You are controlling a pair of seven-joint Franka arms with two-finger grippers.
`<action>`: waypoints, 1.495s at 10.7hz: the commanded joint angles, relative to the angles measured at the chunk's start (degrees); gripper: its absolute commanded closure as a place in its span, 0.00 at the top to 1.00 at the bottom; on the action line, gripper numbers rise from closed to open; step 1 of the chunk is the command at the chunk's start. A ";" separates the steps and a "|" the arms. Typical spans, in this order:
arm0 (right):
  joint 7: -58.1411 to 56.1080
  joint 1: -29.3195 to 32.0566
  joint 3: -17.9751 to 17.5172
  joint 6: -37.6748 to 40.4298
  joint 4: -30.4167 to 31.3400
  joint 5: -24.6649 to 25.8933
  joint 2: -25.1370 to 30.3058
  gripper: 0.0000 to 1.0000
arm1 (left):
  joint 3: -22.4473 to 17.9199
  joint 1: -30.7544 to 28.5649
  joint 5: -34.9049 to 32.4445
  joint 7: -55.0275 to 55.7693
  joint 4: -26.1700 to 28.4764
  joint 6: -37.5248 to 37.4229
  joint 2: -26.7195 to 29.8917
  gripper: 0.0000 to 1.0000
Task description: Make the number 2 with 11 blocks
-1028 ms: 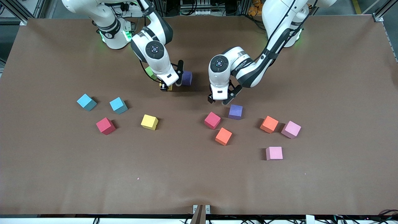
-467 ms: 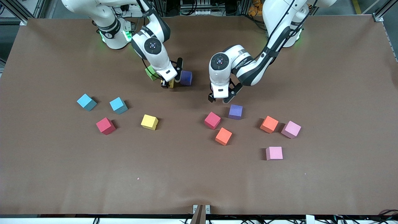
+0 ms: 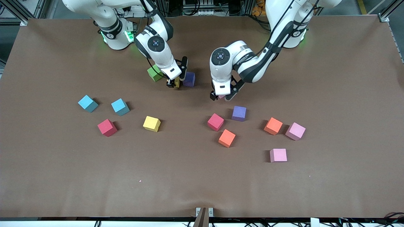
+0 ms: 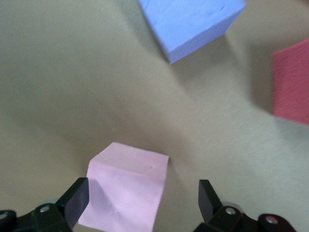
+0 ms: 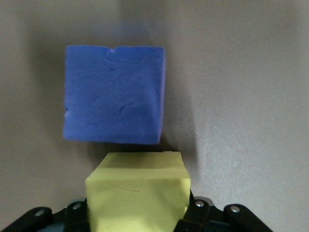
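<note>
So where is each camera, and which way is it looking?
Front view: high up across the table, facing both robots; it shows both arms, the loose blocks, the left tool and the right tool.
Left wrist view: on the left arm, looking down between its open fingers at a pink block.
Right wrist view: on the right arm, looking past its tool, shut on a yellow block, at a purple block.
Shared: that purple block also shows in the front view.
</note>
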State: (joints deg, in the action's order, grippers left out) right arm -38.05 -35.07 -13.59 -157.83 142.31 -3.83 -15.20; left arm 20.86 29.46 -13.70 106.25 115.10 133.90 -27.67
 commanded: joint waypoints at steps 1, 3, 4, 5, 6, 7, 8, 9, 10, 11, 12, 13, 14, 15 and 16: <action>1.04 1.23 -2.32 -1.60 0.86 -1.35 -0.18 0.31 | 0.06 -0.37 -0.97 1.33 2.39 1.62 0.33 1.00; 1.13 0.70 -2.67 -3.70 0.86 -1.35 -1.23 0.31 | 0.06 -0.81 -1.06 1.33 2.93 2.07 0.87 1.00; 1.91 0.61 -2.76 -3.97 0.86 -1.35 -1.76 0.31 | 0.06 -0.90 -0.98 1.33 3.11 2.94 0.61 1.00; 2.01 0.53 -3.02 -3.98 0.86 -1.35 -1.77 0.31 | 0.06 -1.07 -1.06 1.24 3.55 5.38 0.43 1.00; 2.10 0.52 -3.20 -4.24 0.86 -1.35 -1.85 0.32 | 0.06 -1.08 -1.93 1.24 5.38 9.76 0.60 1.00; 2.10 0.61 -3.29 -4.24 0.78 -1.35 -1.85 0.37 | 0.06 -1.42 -3.60 1.24 7.14 12.67 0.86 1.00; 2.10 0.61 -3.29 -4.15 0.69 -1.35 -1.85 0.63 | 0.06 -1.43 -3.96 1.24 7.41 12.79 0.78 1.00; 2.10 0.61 -3.29 -4.15 0.77 -1.35 -1.85 1.00 | 0.06 -1.43 -4.05 0.80 7.85 12.79 0.78 1.00; 2.27 0.61 -3.72 -3.72 0.69 -1.35 -1.77 1.00 | 0.06 -1.51 -4.05 0.45 8.12 12.79 0.78 1.00; 3.14 1.05 -4.25 -3.19 0.77 -1.35 -1.68 1.00 | 0.06 -1.51 -4.05 0.36 8.21 12.70 0.78 1.00; 3.41 1.23 -4.34 -2.49 0.69 -1.35 -1.24 1.00 | 0.06 -1.60 -4.05 0.36 8.21 12.44 0.87 0.97; 3.42 1.40 -4.52 -1.09 0.69 -1.35 -0.54 1.00 | 0.14 -2.12 -4.05 0.88 8.03 12.44 1.04 0.27; 3.42 2.10 -5.13 -0.03 0.77 -1.35 0.68 1.00 | 0.14 -2.83 -3.62 1.24 8.03 12.18 1.57 0.02; 3.50 2.89 -5.74 3.02 0.69 -1.35 2.43 1.00 | 0.23 -3.18 -3.09 1.67 8.03 12.09 2.18 0.02; 3.24 4.29 -6.10 7.32 0.51 -1.35 4.97 1.00 | 0.14 -3.45 -2.48 4.29 7.68 11.39 2.62 0.02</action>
State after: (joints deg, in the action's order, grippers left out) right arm -34.99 -33.67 -17.69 -155.87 141.99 -4.04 -15.43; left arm 20.66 26.85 -16.20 107.27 121.97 145.75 -27.29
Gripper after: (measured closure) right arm 0.000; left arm 0.326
